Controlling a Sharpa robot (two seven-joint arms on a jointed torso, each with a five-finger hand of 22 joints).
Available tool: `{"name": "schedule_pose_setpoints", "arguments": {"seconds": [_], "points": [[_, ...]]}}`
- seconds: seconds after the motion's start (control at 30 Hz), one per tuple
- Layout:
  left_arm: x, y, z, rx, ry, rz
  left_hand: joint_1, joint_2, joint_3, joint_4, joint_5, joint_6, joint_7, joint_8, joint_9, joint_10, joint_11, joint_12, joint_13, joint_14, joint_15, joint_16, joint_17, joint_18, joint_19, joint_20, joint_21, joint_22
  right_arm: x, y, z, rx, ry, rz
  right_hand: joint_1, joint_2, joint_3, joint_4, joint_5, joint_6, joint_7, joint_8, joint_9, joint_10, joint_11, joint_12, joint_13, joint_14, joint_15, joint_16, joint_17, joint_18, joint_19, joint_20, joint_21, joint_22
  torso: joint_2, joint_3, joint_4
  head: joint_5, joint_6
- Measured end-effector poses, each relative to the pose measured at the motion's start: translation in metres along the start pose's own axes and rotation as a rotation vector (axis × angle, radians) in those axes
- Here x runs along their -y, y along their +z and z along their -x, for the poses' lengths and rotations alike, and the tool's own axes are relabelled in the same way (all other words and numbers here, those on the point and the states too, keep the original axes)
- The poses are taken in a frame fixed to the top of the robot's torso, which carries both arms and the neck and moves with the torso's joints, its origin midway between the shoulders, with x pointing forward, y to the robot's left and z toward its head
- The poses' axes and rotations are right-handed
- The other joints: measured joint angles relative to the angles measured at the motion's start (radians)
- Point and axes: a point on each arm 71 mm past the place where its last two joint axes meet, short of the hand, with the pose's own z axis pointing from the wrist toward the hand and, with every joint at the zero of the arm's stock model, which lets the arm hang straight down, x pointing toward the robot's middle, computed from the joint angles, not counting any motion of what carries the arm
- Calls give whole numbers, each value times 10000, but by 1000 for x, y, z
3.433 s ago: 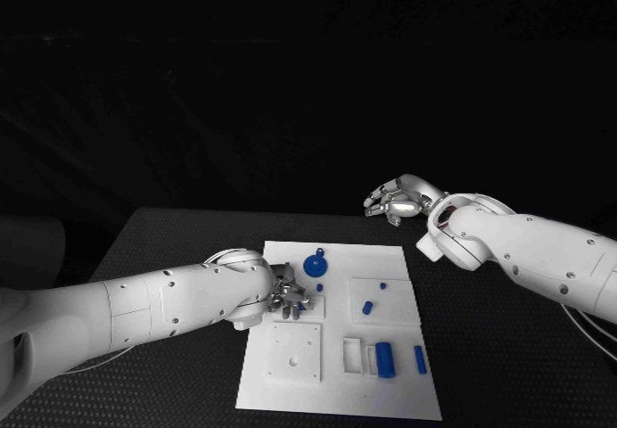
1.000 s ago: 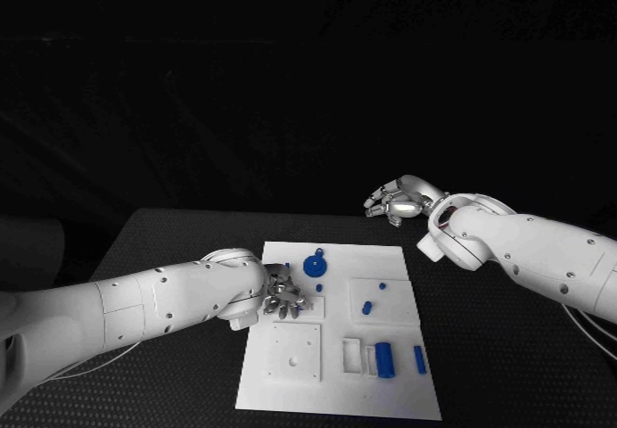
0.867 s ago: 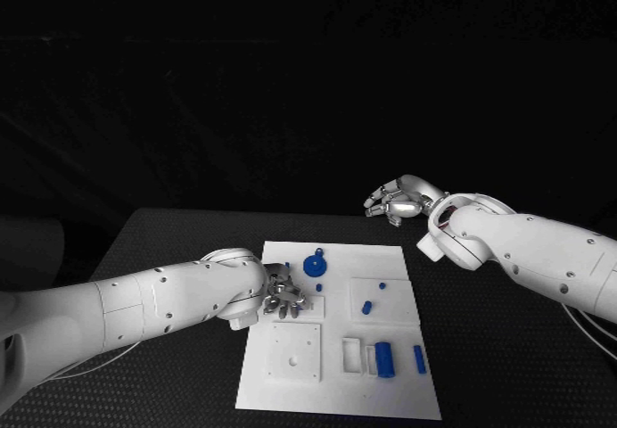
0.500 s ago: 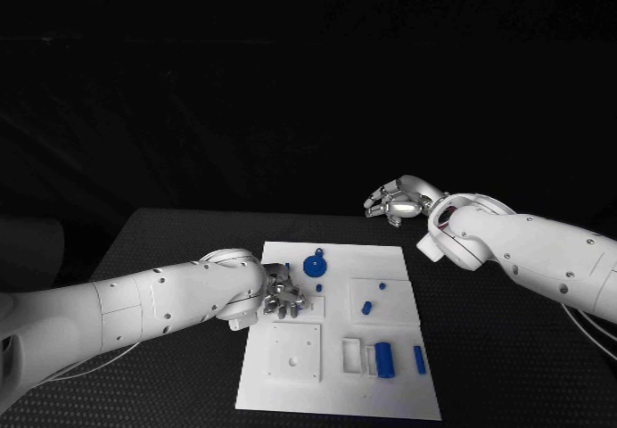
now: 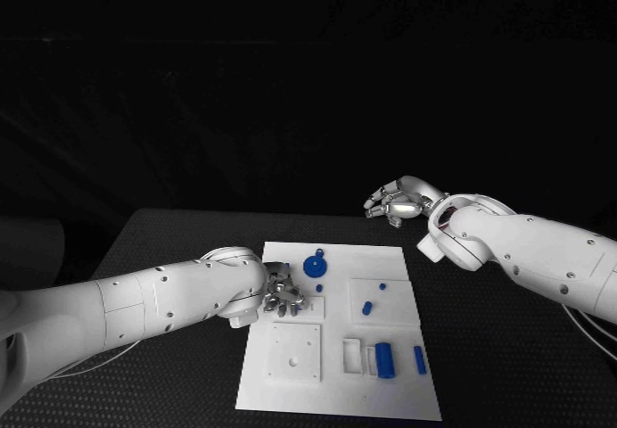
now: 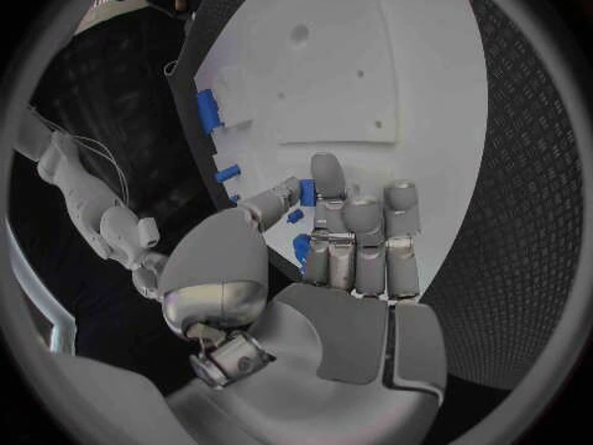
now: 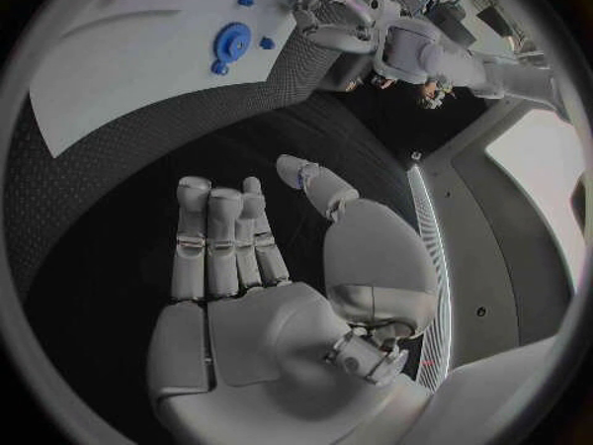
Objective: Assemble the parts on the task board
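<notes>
While my left hand (image 5: 285, 297) rests low over the task board (image 5: 337, 392), its fingers (image 6: 352, 237) lie side by side, pointing down at the white plate, at the left edge of the board's middle. Whether anything is pinched there I cannot tell: in the left wrist view a small blue part (image 6: 304, 193) sits between the thumb tip and the nearest finger, and another blue piece (image 6: 300, 251) shows just beside the fingers, but contact is unclear.

Item: round blue part with a small lug (image 5: 315, 265), lying on the board just beyond my left hand, toward the far edge, apart from the fingers.
Item: small blue peg (image 5: 319, 287), just right of my left hand, near the fingertips.
Item: two small blue parts (image 5: 368, 307) on the square plate at the board's right, well apart from both hands.
Item: blue cylinder (image 5: 383, 358) and a slimmer blue bar (image 5: 419, 359), side by side at the board's near right.
Item: white square plate with a hole (image 5: 294, 351), nearer me than my left hand.

My right hand (image 5: 396, 203) hangs above the black table (image 5: 501, 357) beyond the board's far right corner, fingers (image 7: 222, 237) loosely apart, holding nothing, well clear of every part
</notes>
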Motion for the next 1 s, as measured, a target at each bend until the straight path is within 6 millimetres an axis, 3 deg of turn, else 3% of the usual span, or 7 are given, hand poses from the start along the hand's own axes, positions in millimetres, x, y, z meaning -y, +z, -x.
{"name": "schedule_pose_setpoints", "arguments": {"seconds": [0.7, 0.8, 1.0], "points": [[2, 0, 1, 2, 200, 11, 118, 35, 0, 0, 2, -63, 56, 49, 56, -2, 2, 47, -2, 29, 28, 0, -34, -2, 35, -36, 0, -3, 1, 0, 0, -28, 2, -14, 0, 0, 0, 0, 0, -2, -2, 0, 0, 0, 0, -1, -10, 0, 0, -1, 0, 0, 0, 0, -35, 2, -1, 1, 5, -21, 19], [1, 0, 1, 10, 191, 5, 60, 94, -171, -133, 4, -85, 60, 31, 54, -3, 3, 47, -2, 25, 24, 0, -33, -2, 35, -36, 1, -3, 1, 0, 0, -26, 1, -18, 0, 0, 0, 0, 0, -2, -3, 0, 0, 0, 0, -1, -12, 0, 0, -1, -9, 0, 0, 0, -35, 2, -1, -4, 7, -22, 30], [1, -1, 1, 23, 180, 2, -150, 81, -546, 79, 60, -179, -5, 29, 86, -4, 3, 47, -2, 11, 5, 0, -35, -2, 35, -36, 1, -4, 1, 0, 0, -23, -1, -25, 0, 0, 0, 0, 0, -2, -4, 0, 0, 0, 0, -1, -18, 0, 0, -1, -10, 1, 0, 0, -35, 2, -1, -7, 11, -28, 29]]}}
